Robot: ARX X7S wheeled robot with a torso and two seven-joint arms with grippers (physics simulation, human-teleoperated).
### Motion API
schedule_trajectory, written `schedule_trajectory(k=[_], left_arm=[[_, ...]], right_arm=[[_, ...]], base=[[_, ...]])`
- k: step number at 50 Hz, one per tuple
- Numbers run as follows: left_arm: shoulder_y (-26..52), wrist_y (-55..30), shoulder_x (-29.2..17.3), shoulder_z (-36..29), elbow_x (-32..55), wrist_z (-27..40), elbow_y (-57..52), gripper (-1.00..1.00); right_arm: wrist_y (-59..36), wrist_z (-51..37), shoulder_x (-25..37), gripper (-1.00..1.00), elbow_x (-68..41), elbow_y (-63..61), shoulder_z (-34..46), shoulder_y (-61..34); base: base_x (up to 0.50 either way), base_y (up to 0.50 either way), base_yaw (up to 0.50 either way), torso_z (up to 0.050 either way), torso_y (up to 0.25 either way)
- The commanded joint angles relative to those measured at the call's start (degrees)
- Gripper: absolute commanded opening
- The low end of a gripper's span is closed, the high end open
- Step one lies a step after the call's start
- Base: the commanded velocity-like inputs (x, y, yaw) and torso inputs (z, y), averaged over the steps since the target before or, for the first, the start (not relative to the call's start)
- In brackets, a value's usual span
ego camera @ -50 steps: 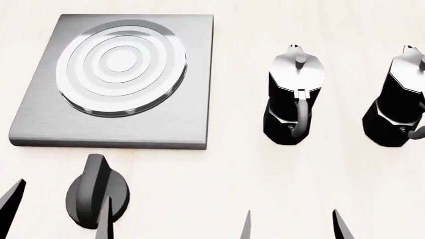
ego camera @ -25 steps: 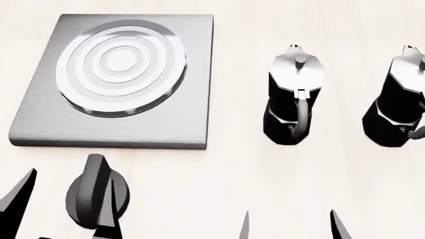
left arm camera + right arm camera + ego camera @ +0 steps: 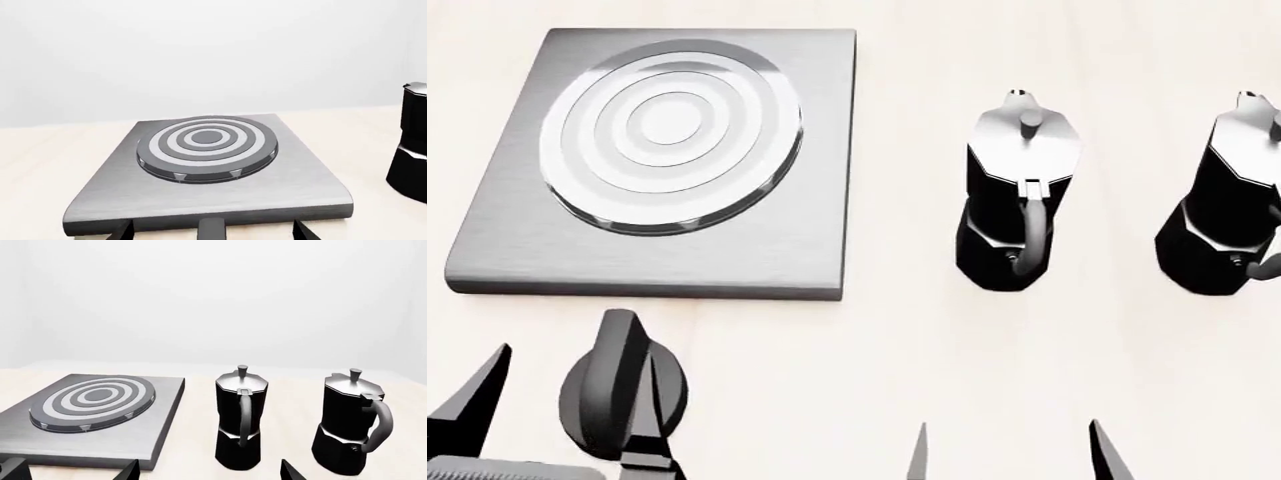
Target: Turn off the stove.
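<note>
The stove (image 3: 654, 235) is a flat brushed-grey slab with a ringed round burner (image 3: 670, 130) at the left of the table. Its black ridged knob (image 3: 611, 378) stands on the table just in front of the slab. My left gripper (image 3: 567, 405) is open, one finger on each side of the knob and not closed on it. In the left wrist view the knob's top (image 3: 211, 229) shows midway between the fingers (image 3: 301, 231), with the stove (image 3: 200, 200) right behind. My right gripper (image 3: 1010, 445) is open and empty in front of the moka pots.
Two black-and-silver moka pots stand right of the stove: one (image 3: 1021, 195) in the middle, one (image 3: 1228, 200) at the right edge. Both also show in the right wrist view, the nearer (image 3: 241, 415) and the farther (image 3: 350, 420). Pale wooden tabletop all round.
My left gripper has moved forward, so its fingers now reach alongside the knob. The right gripper, stove and pots have not moved.
</note>
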State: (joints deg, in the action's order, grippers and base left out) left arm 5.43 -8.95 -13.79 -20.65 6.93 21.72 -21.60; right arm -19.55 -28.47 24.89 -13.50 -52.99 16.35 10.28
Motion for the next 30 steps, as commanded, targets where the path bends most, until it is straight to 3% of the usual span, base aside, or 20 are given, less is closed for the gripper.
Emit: schedule_trajectory(k=[1, 30], left_arm=[[0.3, 0.7, 0.0, -0.3, 0.0, 0.4, 2.2, 1.0], [2.9, 4.3, 0.5, 0.4, 0.1, 1.6, 11.3, 1.0]], right_arm=[[0.2, -0.3, 0.3, 1.0, -0.2, -0.1, 0.1, 0.0], [0.6, -0.9, 0.9, 1.0, -0.6, 0.2, 0.6, -0.2]], base=[[0.0, 0.0, 0.0, 0.0, 0.0], [0.0, 0.0, 0.0, 0.0, 0.0]])
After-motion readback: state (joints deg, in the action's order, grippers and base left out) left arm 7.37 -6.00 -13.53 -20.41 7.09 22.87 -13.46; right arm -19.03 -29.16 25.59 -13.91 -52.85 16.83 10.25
